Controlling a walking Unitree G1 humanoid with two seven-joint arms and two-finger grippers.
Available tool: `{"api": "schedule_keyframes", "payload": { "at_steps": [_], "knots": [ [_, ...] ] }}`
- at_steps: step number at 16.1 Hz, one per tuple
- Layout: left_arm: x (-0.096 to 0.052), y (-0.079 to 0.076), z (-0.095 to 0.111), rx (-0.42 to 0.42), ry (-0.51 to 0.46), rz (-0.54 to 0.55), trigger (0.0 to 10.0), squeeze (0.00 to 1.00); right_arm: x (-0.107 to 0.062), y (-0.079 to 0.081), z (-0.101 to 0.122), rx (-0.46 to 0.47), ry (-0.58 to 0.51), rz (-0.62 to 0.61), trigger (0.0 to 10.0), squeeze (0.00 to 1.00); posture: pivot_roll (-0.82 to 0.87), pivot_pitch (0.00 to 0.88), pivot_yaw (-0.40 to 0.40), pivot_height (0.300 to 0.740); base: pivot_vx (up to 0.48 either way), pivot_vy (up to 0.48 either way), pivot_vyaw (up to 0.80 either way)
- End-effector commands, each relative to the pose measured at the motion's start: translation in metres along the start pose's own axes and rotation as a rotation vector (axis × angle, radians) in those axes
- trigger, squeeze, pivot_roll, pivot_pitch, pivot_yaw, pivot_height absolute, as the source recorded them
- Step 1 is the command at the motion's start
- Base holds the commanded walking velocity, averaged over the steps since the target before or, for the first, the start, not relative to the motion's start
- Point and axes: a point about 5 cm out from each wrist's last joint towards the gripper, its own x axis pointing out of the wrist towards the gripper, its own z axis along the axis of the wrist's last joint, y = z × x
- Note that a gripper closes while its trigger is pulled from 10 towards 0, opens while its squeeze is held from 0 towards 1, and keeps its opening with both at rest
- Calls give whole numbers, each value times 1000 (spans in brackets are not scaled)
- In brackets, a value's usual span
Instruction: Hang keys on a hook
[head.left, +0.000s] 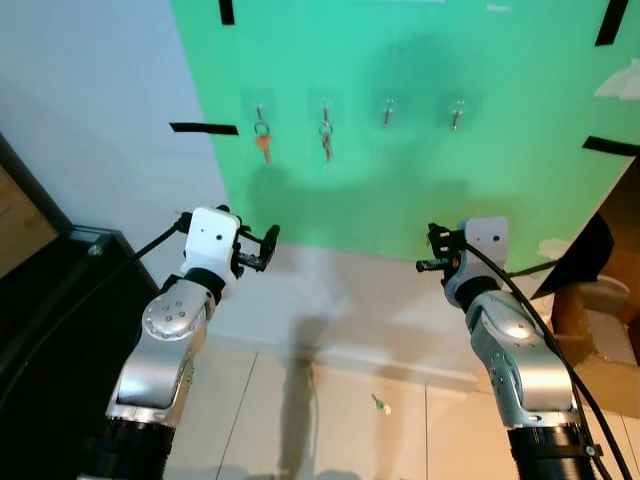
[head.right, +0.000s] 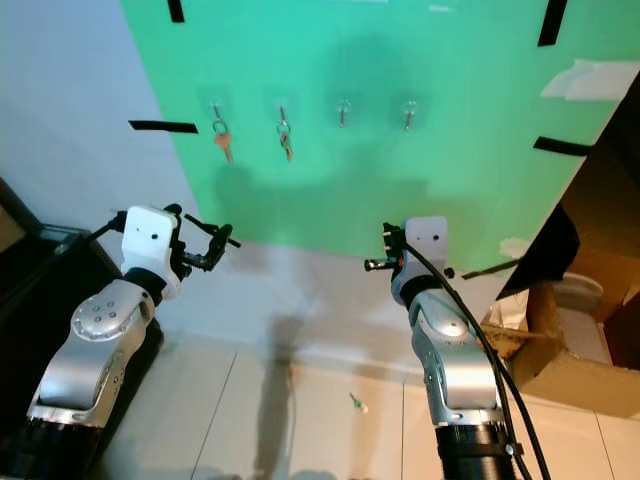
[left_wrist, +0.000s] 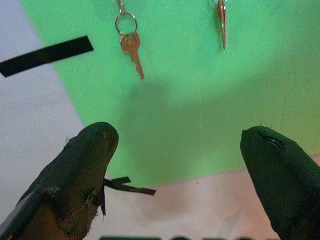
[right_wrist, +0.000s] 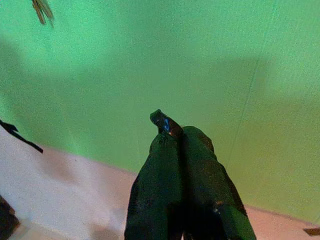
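A green board (head.left: 420, 150) on the wall carries a row of small hooks. A copper key (head.left: 263, 143) hangs on the leftmost hook and a darker key (head.left: 326, 141) on the one beside it. The two right hooks (head.left: 388, 112) (head.left: 457, 114) are bare. My left gripper (head.left: 267, 250) is raised below the copper key (left_wrist: 131, 49), short of the board, open with nothing between its fingers (left_wrist: 90, 150). My right gripper (head.left: 428, 250) is held up lower right, facing the board's lower part, its fingers (right_wrist: 170, 165) pressed shut.
A small green-and-white object (head.left: 380, 403) lies on the tiled floor between my arms. A dark cabinet (head.left: 50, 300) stands at the left. An open cardboard box (head.left: 600, 330) sits at the right. Black tape strips (head.left: 203, 128) mark the board's edges.
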Motion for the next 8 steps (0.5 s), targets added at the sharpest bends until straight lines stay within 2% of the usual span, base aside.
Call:
{"api": "schedule_keyframes", "payload": {
  "at_steps": [1, 2, 7, 8],
  "knots": [
    [1, 1, 2, -7, -7, -4, 10000, 47, 0, -3, 8, -2, -37, -6, 10000, 0, -26, 0, 53, 740, 300, 0, 0],
    [1, 1, 2, -8, -8, -4, 10000, 47, 1, -3, 9, -9, -44, -7, 10000, 0, -24, 0, 51, 740, 322, 0, 0],
    [0, 1, 2, -9, -10, -4, 10000, 47, 7, -2, 17, -9, -69, -2, 10000, 0, -24, 0, 47, 740, 326, 0, 800],
    [0, 0, 2, -8, -10, -8, 10000, 47, 7, -1, 17, -13, -72, 4, 10000, 0, -26, 0, 47, 740, 322, 0, 0]
  ]
}}
